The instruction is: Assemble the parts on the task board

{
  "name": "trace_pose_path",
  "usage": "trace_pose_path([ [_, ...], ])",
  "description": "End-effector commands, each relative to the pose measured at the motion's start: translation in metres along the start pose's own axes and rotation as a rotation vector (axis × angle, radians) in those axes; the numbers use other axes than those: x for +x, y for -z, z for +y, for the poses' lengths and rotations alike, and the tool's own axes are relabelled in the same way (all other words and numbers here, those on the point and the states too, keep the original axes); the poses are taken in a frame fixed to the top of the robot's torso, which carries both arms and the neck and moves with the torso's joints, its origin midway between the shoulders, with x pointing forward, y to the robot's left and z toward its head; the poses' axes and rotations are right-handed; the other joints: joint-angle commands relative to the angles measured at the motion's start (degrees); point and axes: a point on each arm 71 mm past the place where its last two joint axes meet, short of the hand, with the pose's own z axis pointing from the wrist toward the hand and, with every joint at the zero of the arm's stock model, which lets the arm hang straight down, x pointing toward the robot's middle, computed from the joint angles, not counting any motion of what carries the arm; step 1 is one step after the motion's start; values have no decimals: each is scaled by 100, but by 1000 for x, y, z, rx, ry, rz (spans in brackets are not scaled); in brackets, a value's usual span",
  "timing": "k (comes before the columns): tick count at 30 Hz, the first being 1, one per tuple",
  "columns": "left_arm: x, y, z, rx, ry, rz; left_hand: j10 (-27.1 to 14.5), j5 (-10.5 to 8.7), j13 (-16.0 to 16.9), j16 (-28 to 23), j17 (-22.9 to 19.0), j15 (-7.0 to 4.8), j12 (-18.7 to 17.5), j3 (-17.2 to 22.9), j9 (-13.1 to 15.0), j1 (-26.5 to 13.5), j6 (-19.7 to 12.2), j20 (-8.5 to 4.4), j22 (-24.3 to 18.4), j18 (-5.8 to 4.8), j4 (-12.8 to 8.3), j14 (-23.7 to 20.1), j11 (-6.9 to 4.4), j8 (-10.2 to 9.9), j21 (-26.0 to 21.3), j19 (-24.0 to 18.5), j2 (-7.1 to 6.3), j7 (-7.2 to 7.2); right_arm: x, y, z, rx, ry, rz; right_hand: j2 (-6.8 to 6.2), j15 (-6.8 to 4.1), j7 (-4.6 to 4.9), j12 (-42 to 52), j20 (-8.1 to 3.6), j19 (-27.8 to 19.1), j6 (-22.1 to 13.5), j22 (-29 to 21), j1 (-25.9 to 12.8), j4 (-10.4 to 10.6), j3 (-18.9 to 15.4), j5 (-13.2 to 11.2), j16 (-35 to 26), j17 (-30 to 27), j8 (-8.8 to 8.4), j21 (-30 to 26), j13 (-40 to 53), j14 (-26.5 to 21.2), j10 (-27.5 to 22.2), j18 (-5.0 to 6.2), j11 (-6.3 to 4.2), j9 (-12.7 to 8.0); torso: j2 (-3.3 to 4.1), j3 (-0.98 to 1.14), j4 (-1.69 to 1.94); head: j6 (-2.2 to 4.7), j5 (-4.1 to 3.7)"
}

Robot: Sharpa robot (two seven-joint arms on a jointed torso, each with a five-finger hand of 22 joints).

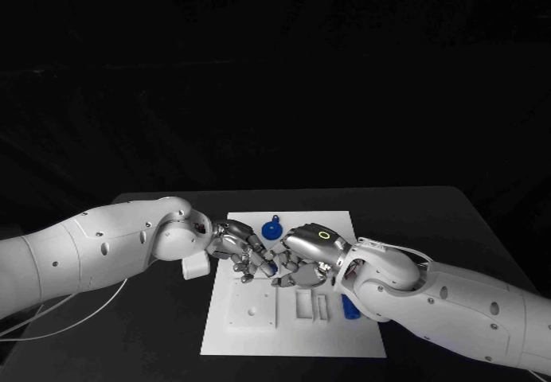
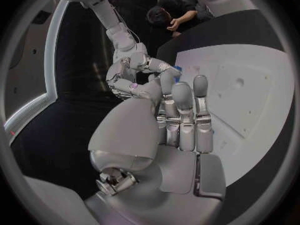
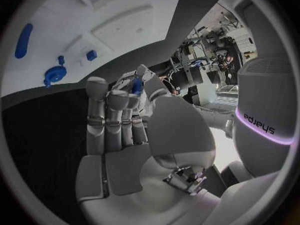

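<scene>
Above the flat white board (image 1: 345, 338), the two metal hands meet at one small blue part (image 3: 135, 86).

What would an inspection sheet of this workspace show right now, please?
Surface: black table, white board in its middle.
Job's things: blue round part and blue long part lie on the board; small blue part at the fingertips.
Clutter: nothing seen.
Robot hands: left and right robot hands meet at the small blue part; grip of each unclear.
Cables: white cable under the left arm.
Surroundings: dark beyond the table.
</scene>
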Motion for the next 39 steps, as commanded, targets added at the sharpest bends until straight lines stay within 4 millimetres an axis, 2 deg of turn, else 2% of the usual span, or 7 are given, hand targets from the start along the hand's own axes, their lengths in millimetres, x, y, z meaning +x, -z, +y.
trace_pose_path([
  [1, 2, 0, -4, 15, 3, 28, 252, 17, -6, 20, 5, -11, 27, 6, 994, 4, 125, 2, 123, -61, -19, -38, -36, 19, 19, -37, 57, -106, 4, 0, 5, -34, 7, 37, 41, -8, 43, 44, -40, 5, 81, 333, 2, -11, -20, 47, 25, 12, -23, 37, 23, 11, 58, -69, 19, -4, 3, 4, -4, -18, 5],
  [5, 2, 0, -3, 7, -10, 26, 250, 28, -4, 24, 9, -11, 32, 11, 1011, 4, 125, 3, 122, -58, -23, -40, -37, 19, 28, -40, 58, -107, 3, 0, 5, -36, 1, 28, 143, 27, 73, 78, -8, 12, 312, 342, -36, -52, 177, -35, 58, 49, -21, 94, 62, 26, 62, -35, 79, -2, 0, 5, -2, -39, -7],
  [7, 1, 0, -2, -1, -23, 25, 250, 28, -4, 24, 9, -11, 32, 11, 1011, 4, 125, 3, 122, -58, -23, -40, -37, 19, 28, -40, 58, -107, 2, 1, 5, -36, -2, 19, 179, 38, 83, 95, 5, 17, 379, 345, -53, -59, 343, -166, 72, 65, -23, 121, 77, 31, 66, -19, 96, -3, 1, 3, -2, -43, -9],
  [11, 1, 0, -1, -22, -59, 22, 251, 36, -3, 27, 13, -11, 32, 19, 1029, 8, 121, 3, 123, -54, -33, -44, -36, 18, 41, -45, 56, -104, 0, 2, 4, -32, -9, -7, 125, 61, 103, 134, 30, 28, 508, 352, -145, -34, 640, -266, 115, 112, -23, 196, 102, 55, 90, 18, 129, -2, 2, 3, -3, -53, -5],
  [23, -1, 0, 2, -65, -130, 1, 251, 44, -1, 31, 17, -11, 35, 26, 1042, 13, 122, 3, 123, -50, -41, -44, -34, 19, 54, -48, 55, -104, -3, 3, 5, -29, -45, -46, 111, 70, 111, 174, 43, 49, 604, 363, -204, 52, 612, -269, 159, 163, -23, 282, 126, 79, 125, 33, 146, -1, -4, -7, -1, -71, -3],
  [39, -1, 1, 2, -63, -130, -1, 250, 43, 1, 34, 20, -11, 37, 30, 1055, 10, 121, 4, 122, -49, -43, -49, -32, 18, 65, -56, 53, -104, -1, 2, 4, -20, -54, -17, 114, 76, 111, 176, 50, 37, 625, 362, -199, 80, 529, -269, 152, 171, -23, 285, 126, 75, 116, 38, 151, -1, -2, -7, -2, -86, -13],
])
